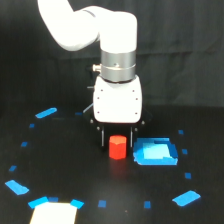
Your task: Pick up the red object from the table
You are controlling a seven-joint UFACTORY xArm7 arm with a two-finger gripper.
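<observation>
Exterior view first: nearest the camera, a pale patch (54, 213) is sitting at the table's (75, 170) front edge among blue tape marks (186, 198). Farther back, the red object (117, 146) is standing upright, just left of the blue square patch (155, 152) (apart, not touching). Behind it the gripper (118, 136) is hanging with fingers spread wide, straddling the block — nothing held. Closing squarely on its sides, low, seems wisest.
</observation>
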